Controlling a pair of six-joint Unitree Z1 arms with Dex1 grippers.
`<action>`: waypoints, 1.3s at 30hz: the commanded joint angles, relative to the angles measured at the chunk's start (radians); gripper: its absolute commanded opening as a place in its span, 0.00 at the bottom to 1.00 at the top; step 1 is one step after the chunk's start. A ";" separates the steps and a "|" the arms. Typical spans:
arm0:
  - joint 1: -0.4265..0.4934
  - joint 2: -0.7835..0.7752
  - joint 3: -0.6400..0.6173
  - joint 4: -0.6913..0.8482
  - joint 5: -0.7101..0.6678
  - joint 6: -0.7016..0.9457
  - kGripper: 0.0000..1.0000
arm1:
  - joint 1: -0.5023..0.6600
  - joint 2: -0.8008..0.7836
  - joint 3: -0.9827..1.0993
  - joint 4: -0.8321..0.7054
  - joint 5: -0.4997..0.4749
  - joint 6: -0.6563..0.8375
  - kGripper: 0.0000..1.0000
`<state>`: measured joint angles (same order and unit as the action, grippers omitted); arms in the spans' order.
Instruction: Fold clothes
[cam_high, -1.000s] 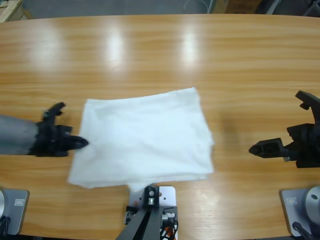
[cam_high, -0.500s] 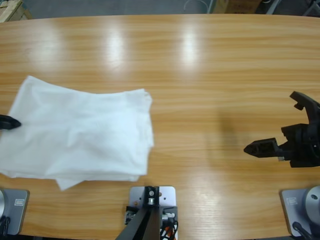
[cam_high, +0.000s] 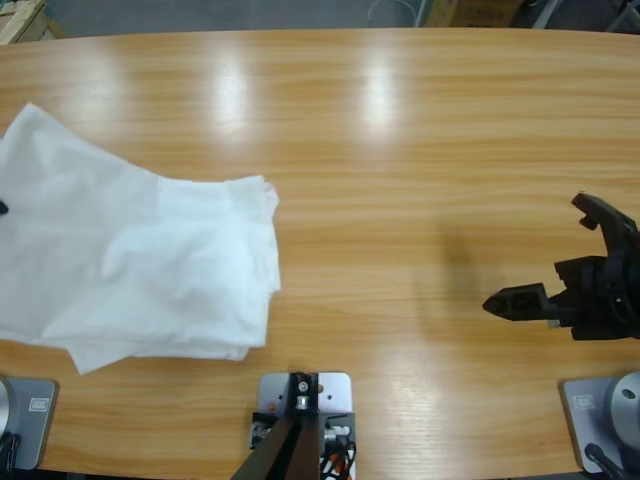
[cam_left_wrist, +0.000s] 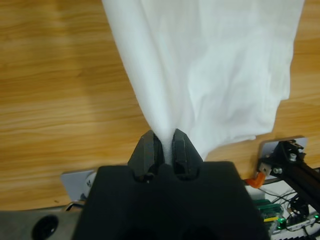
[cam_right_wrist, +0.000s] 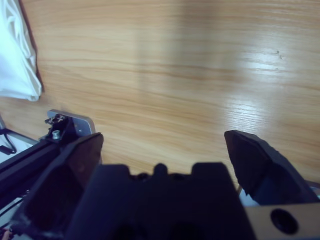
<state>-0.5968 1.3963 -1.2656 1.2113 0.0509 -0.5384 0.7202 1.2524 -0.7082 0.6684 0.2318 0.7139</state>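
Left wrist view: left gripper (cam_left_wrist: 162, 146) jaws pinched on T-shirt (cam_left_wrist: 215, 65) edge, cloth fanning toward 12 o'clock. High view: T-shirt at table (cam_high: 400, 150) 9 o'clock; right gripper (cam_high: 545, 262) jaws wide apart, holding nothing, at 3 o'clock.

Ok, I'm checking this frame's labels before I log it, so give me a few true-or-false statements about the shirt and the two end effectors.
1. The left end effector is shut on the shirt. True.
2. The right end effector holds a corner of the shirt. False: its jaws are open and hold nothing, over bare table.
3. The shirt lies at the table's left end in the high view. True.
4. The shirt is spread out flat in one layer. False: it is bunched, with layered edges showing.
5. The right end effector touches the shirt. False: a wide stretch of bare wood lies between them.
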 joint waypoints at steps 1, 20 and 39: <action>-0.014 0.064 0.002 0.057 0.038 0.026 0.00 | -0.010 0.039 0.045 -0.032 0.021 0.010 1.00; 0.095 0.022 -0.013 0.118 0.100 0.110 0.00 | -0.010 0.070 0.044 -0.055 0.029 0.009 1.00; -0.232 0.282 -0.213 0.119 0.034 0.028 0.00 | -0.010 0.134 0.022 -0.068 0.047 -0.011 1.00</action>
<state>-0.7108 1.5443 -1.4320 1.3217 0.1225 -0.4619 0.7201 1.3384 -0.6888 0.6143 0.2477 0.7137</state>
